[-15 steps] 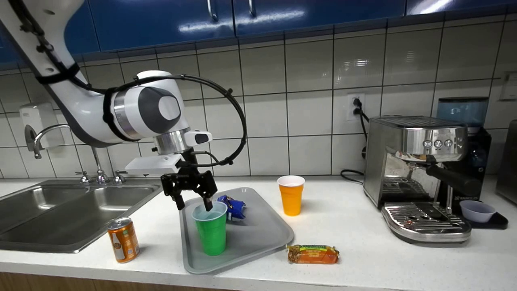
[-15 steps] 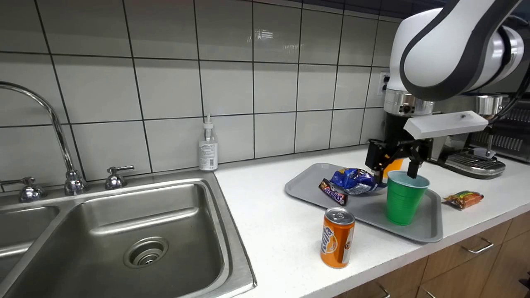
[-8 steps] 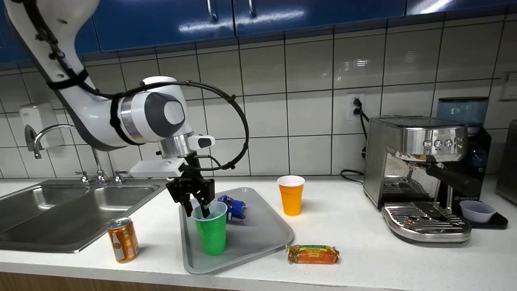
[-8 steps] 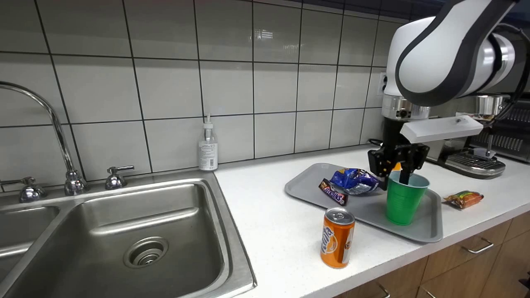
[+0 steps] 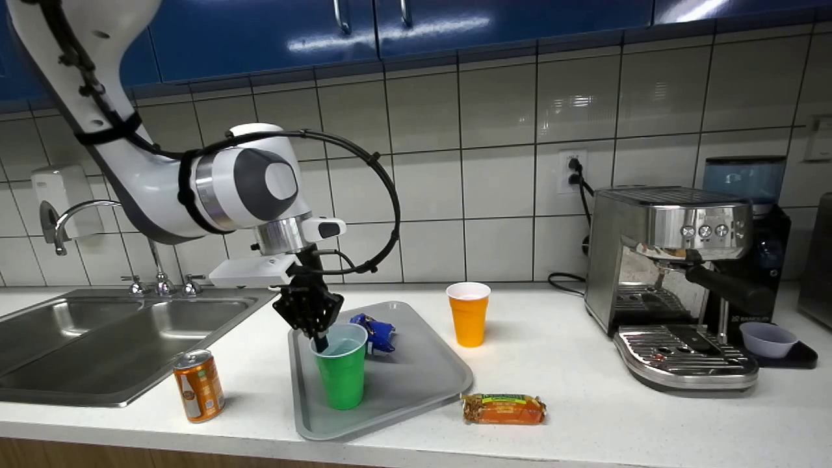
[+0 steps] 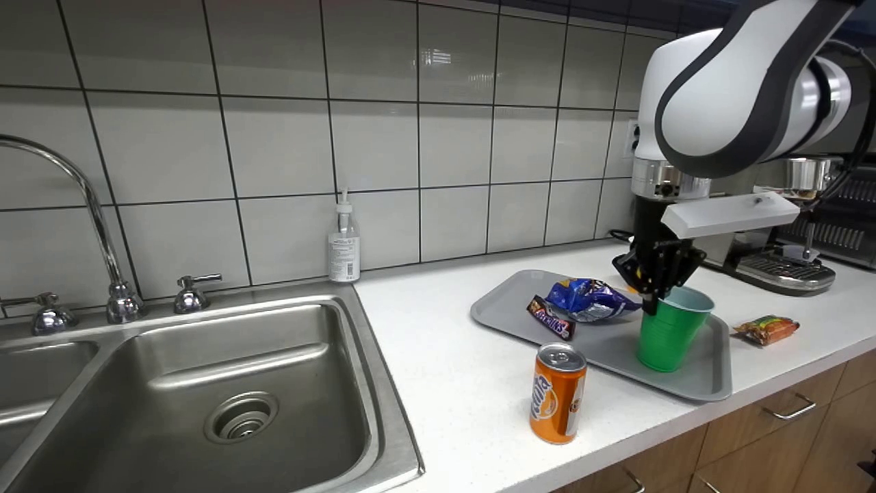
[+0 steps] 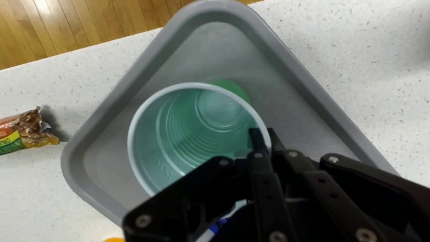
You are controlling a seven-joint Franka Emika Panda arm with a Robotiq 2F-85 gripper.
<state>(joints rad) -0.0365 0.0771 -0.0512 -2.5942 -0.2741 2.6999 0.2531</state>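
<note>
My gripper (image 7: 267, 135) is shut on the near rim of a green plastic cup (image 5: 343, 377), which has a pale inside. In the wrist view, one fingertip (image 7: 256, 136) sits inside the cup and the other stands outside its wall, with the rim pinched between them. Both exterior views show the cup on a grey tray (image 5: 422, 374), leaning very slightly. Looking down into it, I see no contents. Beside the cup on the tray lie a crumpled blue packet (image 6: 590, 299) and a small dark candy bar (image 6: 551, 318).
An orange cup (image 5: 468, 318) stands behind the tray, an orange-wrapped snack (image 5: 504, 409) beside it. An orange soda can (image 6: 559, 394) stands between the tray and the sink (image 6: 260, 383). Farther along the counter is an espresso machine (image 5: 669, 260); a soap bottle (image 6: 343, 239) stands behind the sink.
My gripper has come down and slightly sideways to the cup, and its fingers have closed from wide apart onto the rim. The cup has tilted a little; other things stay put.
</note>
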